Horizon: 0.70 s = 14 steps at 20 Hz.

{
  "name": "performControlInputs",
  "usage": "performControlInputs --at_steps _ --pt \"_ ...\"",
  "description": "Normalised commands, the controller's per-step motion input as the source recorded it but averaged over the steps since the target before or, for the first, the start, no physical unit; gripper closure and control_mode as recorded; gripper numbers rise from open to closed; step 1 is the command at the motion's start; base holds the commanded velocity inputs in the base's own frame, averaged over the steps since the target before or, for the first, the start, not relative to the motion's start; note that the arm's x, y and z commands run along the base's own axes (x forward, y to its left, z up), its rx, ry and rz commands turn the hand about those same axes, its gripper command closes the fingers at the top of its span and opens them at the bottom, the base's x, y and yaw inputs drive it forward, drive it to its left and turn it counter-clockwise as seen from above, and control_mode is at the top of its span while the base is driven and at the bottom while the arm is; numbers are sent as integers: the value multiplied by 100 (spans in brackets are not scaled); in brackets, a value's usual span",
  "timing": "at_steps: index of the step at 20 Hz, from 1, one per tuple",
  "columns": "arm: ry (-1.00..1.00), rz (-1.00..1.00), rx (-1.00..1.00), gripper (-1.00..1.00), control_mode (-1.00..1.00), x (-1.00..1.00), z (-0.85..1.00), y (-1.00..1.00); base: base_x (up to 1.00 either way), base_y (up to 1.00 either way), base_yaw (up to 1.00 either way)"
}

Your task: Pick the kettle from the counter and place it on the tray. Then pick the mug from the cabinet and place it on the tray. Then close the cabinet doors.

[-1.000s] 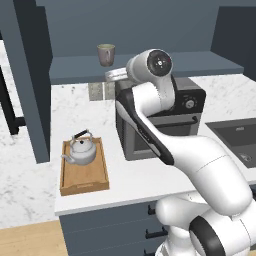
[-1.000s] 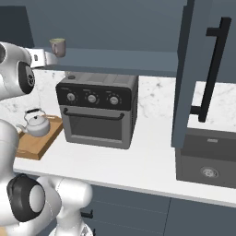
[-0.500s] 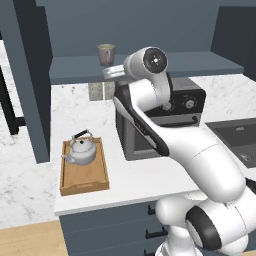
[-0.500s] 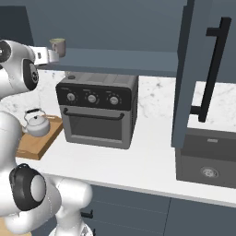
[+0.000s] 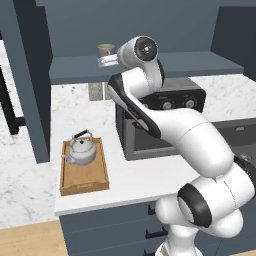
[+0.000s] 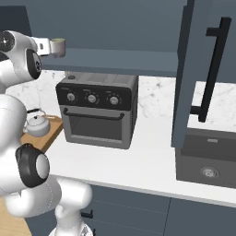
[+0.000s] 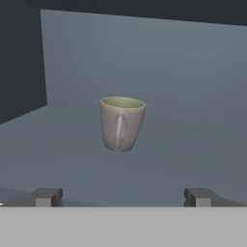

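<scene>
While the kettle [image 5: 81, 149] stays put, the open hand [image 7: 121, 197] nears the mug [image 7: 121, 123].

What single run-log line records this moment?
kettle: on tray | mug: upright on cabinet shelf | hand: open, facing mug, not touching | doors: open

Rendered kitchen, marble counter [image 5: 30, 195], countertop oven [image 6: 97, 115], sink [image 6: 207, 159], wall cabinet [image 5: 150, 30]
</scene>
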Motion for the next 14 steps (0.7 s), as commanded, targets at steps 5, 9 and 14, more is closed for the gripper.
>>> performControlInputs --at_steps 5,9,14 --pt "-3 -3 0 -100 -100 8 16 3 0 0 0" --pt "0 -4 0 -100 -100 19 0 5 0 0 0" --pt "0 -4 0 -100 -100 26 0 17 0 0 0"
